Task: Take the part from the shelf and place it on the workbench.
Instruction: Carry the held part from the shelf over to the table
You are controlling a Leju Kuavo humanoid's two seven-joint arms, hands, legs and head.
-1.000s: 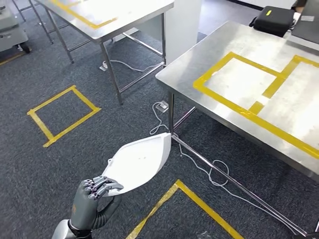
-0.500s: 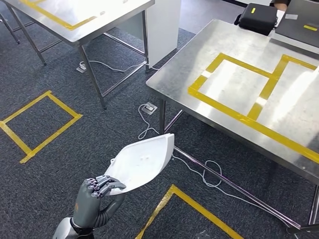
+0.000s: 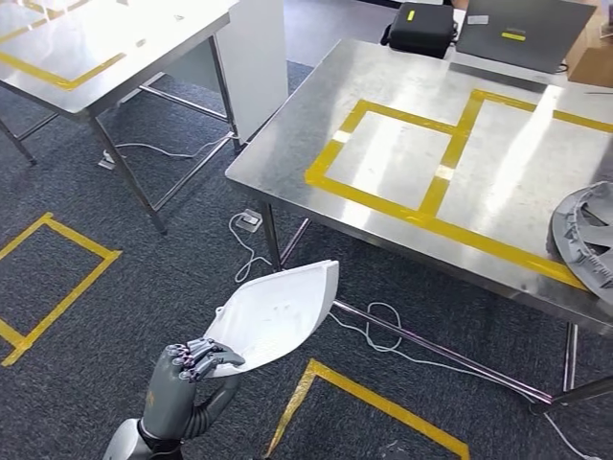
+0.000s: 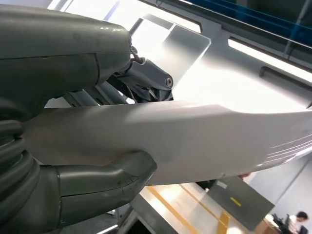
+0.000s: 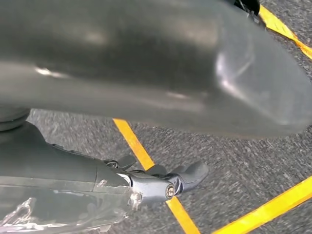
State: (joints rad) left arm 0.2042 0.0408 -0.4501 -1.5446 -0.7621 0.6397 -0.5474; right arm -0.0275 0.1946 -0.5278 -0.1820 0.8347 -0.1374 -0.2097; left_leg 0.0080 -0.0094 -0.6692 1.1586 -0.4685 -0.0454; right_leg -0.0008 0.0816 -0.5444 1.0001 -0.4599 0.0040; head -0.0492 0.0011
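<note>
My left hand point(image 3: 184, 383) low in the head view grips a white, curved shell part point(image 3: 278, 311) by its narrow end and holds it flat above the carpet. The part's wide end points toward the steel workbench point(image 3: 304, 144), whose top carries yellow tape rectangles; the part is short of the bench's near corner and lower than its top. In the left wrist view the thumb point(image 4: 92, 185) and fingers clamp the part point(image 4: 206, 141) from both sides. My right hand point(image 5: 92, 97) hangs over the carpet with nothing in it, its fingers point(image 5: 158, 183) apart from the thumb.
A grey ribbed part point(image 3: 585, 240) lies at the workbench's right edge. A black case point(image 3: 422, 24) and a dark flat device point(image 3: 520, 29) sit at its far side. A second steel table point(image 3: 108, 48) stands back left. Cables point(image 3: 375, 321) and yellow tape point(image 3: 361, 393) cross the carpet.
The camera has swung right: the workbench has slid left in the picture and the grey ribbed part has come into view. My left hand still holds the white part the same way.
</note>
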